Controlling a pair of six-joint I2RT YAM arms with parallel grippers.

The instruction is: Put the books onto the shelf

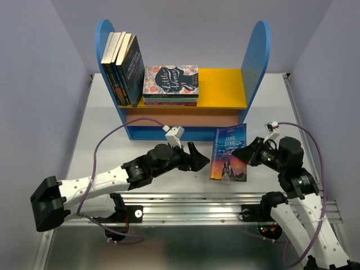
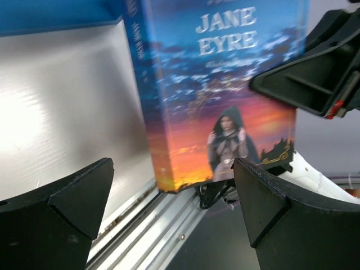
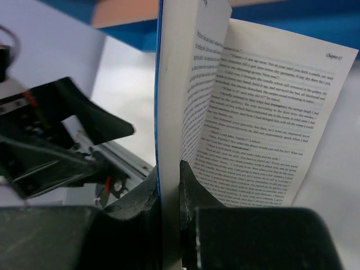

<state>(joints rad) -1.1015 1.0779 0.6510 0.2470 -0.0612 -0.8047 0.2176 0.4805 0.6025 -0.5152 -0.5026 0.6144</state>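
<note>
From the arm bases, the small blue-sided shelf [image 1: 256,50] blocks your twelve o'clock. On its yellow upper board [image 1: 222,87], the row of dark upright paperbacks [image 1: 122,64] fills the eleven o'clock end. The flat floral white-and-pink book stack [image 1: 170,81] lies just beside them. You have bare board only toward one o'clock, between that stack and the right panel.

The sunset-covered Jane Eyre paperback [image 1: 229,154] sits before the shelf base. The wide-spread left gripper [image 1: 197,157] is at its nine o'clock, and the right gripper [image 1: 244,153], clamped on it, at three. The left arm's purple cable [image 1: 121,128] loops in front of the base at ten o'clock.
</note>
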